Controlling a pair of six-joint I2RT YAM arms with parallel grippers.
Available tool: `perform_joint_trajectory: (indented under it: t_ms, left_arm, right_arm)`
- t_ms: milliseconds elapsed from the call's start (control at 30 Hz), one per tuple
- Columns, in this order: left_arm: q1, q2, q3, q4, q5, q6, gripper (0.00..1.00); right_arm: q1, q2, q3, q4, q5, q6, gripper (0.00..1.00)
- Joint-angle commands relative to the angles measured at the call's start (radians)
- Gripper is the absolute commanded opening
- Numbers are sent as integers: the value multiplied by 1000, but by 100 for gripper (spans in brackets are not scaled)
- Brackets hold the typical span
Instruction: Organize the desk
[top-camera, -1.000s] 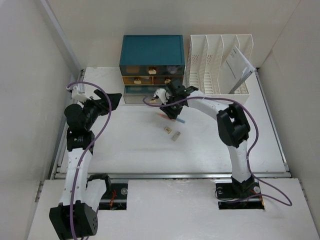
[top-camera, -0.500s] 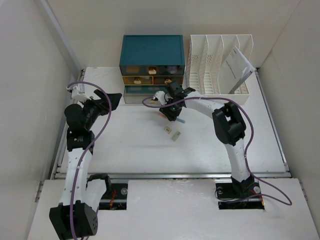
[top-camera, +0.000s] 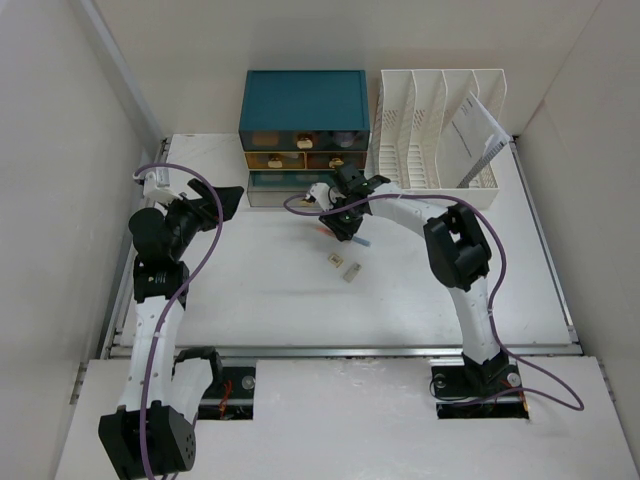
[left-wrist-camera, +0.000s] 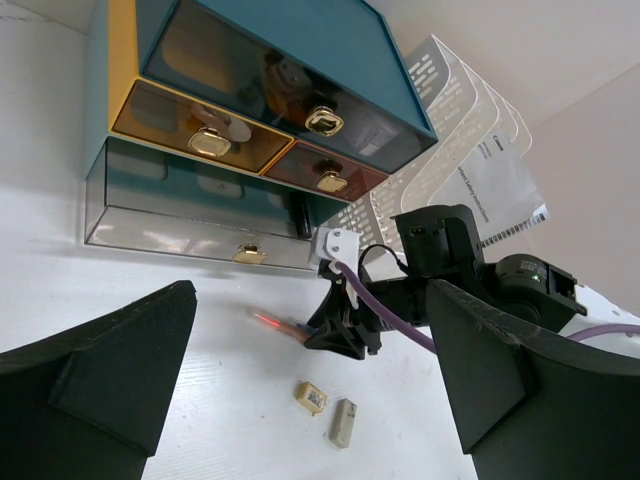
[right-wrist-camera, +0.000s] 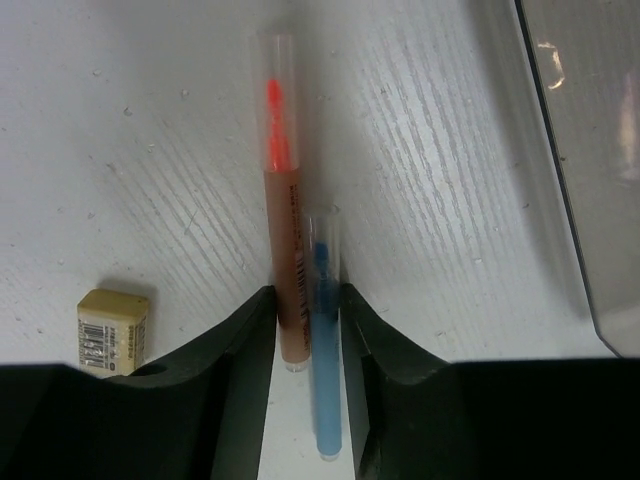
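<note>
The white desk carries an orange pen and a blue pen lying side by side in front of the drawer box. My right gripper is shut on both pens, one finger against each, low on the desk; it also shows in the top view. The orange pen's tip shows in the left wrist view. My left gripper is open and empty, held above the desk's left part, facing the drawers.
A yellow eraser and a pale grey eraser lie just in front of the right gripper. The teal drawer box stands at the back with its clear bottom drawer pulled out. A white file rack holds a paper.
The right arm's elbow has shifted slightly left; its gripper stays at the two pens. The left arm has not moved.
</note>
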Motion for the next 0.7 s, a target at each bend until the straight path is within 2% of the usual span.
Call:
perform_joint_trajectory:
  t_ms: [0,133,667]
  left_arm:
    - [5,-14,-6,60,23,6,100]
    - [5,-14,-6,60,23,6,100]
    - [5,-14,-6,60,23,6,100]
  right_arm:
    - [0,4,24,-9,-37,3,37]
    - [0,-6,4,-9,-37,3,30]
    - [0,-104,-6,-18,-57,-6,29]
